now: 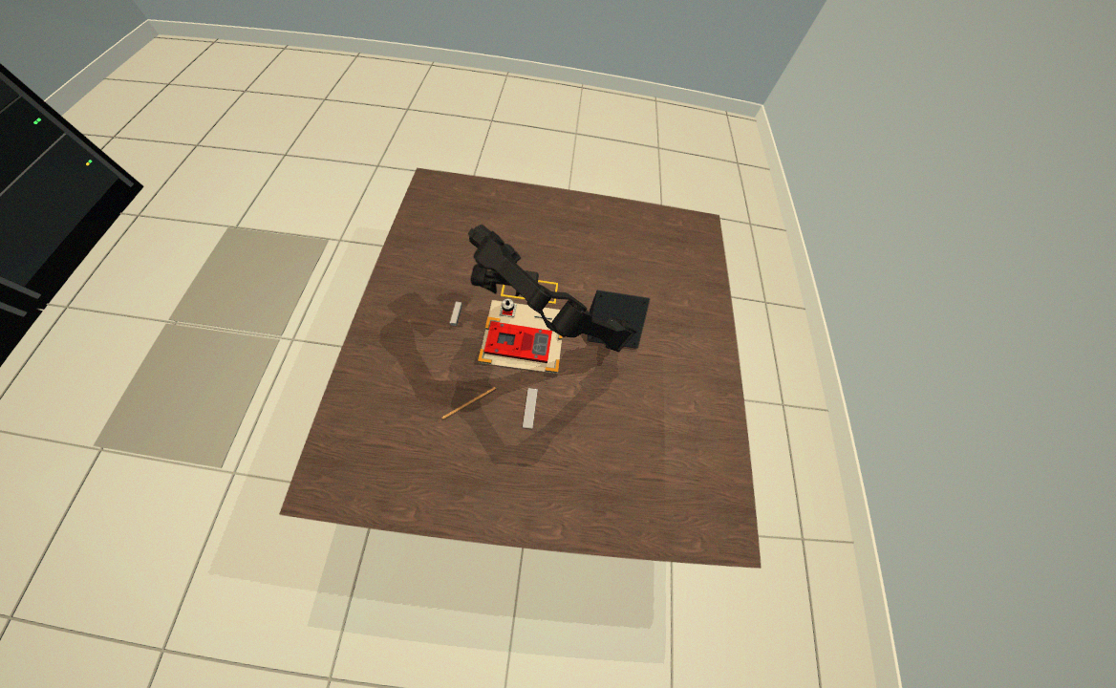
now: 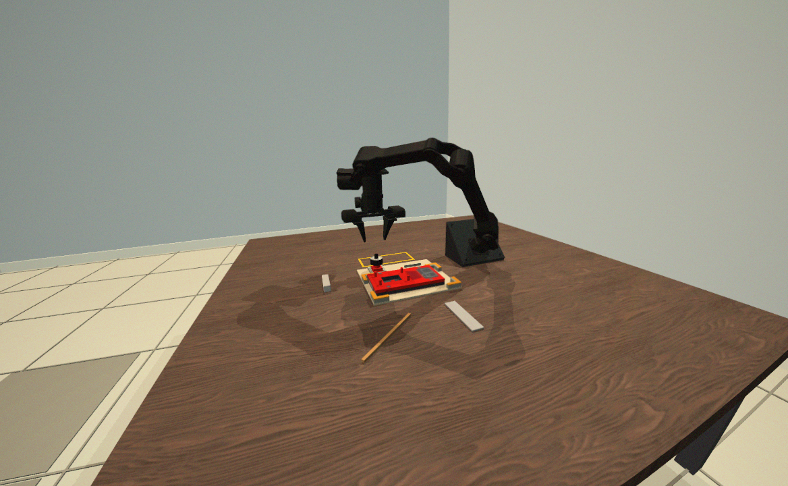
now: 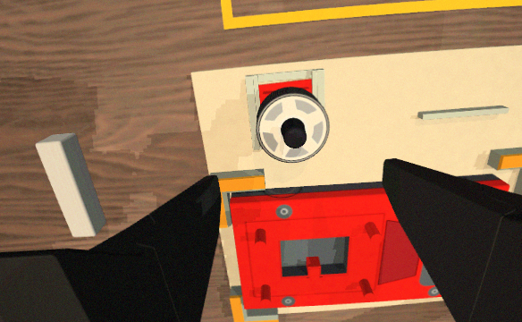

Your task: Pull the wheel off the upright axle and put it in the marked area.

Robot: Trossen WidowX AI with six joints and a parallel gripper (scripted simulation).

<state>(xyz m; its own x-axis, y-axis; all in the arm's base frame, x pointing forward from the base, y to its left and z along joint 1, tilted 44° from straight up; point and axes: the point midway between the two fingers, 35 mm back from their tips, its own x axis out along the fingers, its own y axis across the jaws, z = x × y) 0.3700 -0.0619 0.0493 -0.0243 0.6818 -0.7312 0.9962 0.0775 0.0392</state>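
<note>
The white-faced wheel with a black rim [image 1: 507, 304] [image 2: 376, 261] [image 3: 274, 130] sits on the upright black axle [image 2: 376, 255] [image 3: 294, 135], over a small red base at the board's back left. My gripper [image 2: 375, 240] [image 3: 300, 179] is open and empty, pointing down above the wheel with a gap between. In the wrist view the wheel shows beyond the fingertips, between their lines. The yellow outline of the marked area [image 1: 557, 292] [image 2: 384, 256] [image 3: 332, 15] lies on the table behind the board, partly hidden by the arm in the top view. No wheel shows inside it.
The cream board [image 2: 415, 298] [image 3: 368, 80] bears a red panel [image 1: 506, 352] [image 2: 392, 286] [image 3: 364, 291] with upright pegs, held by orange corners. A pale block [image 1: 455, 312] [image 2: 325, 283] [image 3: 66, 188] lies left. A pale strip [image 1: 529, 408] [image 2: 463, 316] and orange stick [image 1: 468, 402] [image 2: 386, 338] lie in front.
</note>
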